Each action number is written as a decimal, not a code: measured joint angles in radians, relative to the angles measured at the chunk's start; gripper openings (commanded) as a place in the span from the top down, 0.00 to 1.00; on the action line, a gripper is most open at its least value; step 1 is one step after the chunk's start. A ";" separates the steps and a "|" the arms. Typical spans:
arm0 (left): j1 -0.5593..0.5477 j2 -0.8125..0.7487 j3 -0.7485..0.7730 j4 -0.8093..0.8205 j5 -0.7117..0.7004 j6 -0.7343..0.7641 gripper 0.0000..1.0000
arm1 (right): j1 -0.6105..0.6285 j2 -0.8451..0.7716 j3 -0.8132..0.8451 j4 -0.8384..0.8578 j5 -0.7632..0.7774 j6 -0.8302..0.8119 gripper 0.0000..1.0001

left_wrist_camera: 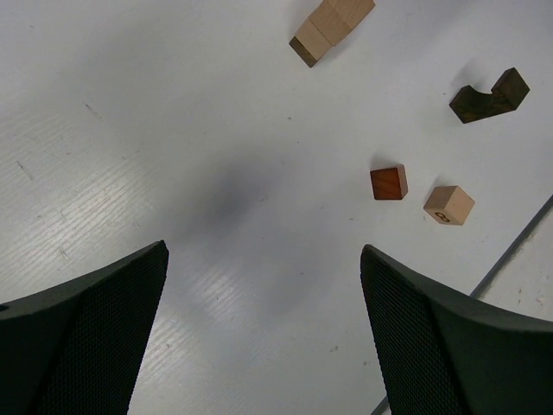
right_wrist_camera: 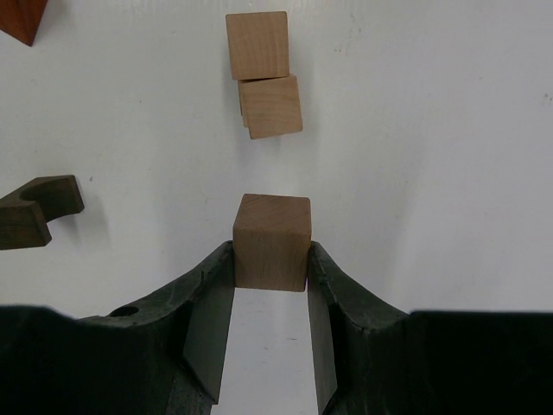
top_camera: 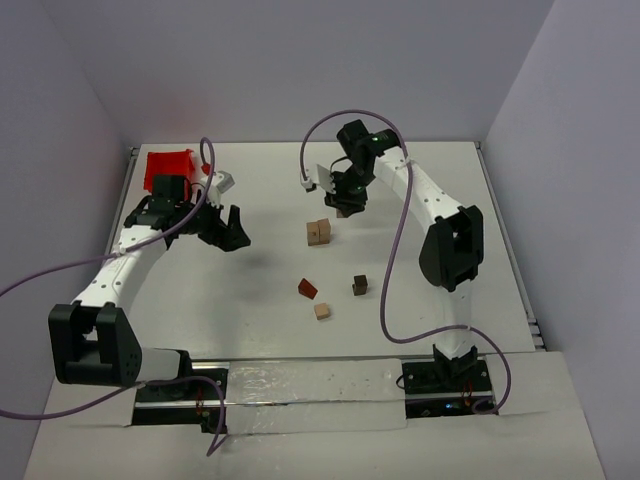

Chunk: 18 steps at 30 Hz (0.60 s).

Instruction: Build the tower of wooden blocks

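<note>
Right wrist view alone shows fingers (right_wrist_camera: 210, 298) pinching a tan cube (right_wrist_camera: 271, 240).

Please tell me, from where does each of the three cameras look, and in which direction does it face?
Top external: above and behind the arm bases, facing down at the table; both arms show whole.
Left wrist: on the left arm, facing down at loose blocks; only the open left gripper shows.
Right wrist: on the right arm, facing down; only the right gripper shows, shut on a tan block.
Shared: both wrist views show the tan pair and the dark notched piece.
</note>
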 measured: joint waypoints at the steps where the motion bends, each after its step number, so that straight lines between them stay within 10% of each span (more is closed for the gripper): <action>1: 0.002 0.001 0.001 -0.001 0.004 0.002 0.02 | 0.000 0.002 0.005 -0.003 0.000 -0.002 0.91; 18: 0.025 0.016 0.006 -0.016 0.039 0.008 0.01 | 0.050 0.101 0.068 -0.020 -0.007 -0.003 0.91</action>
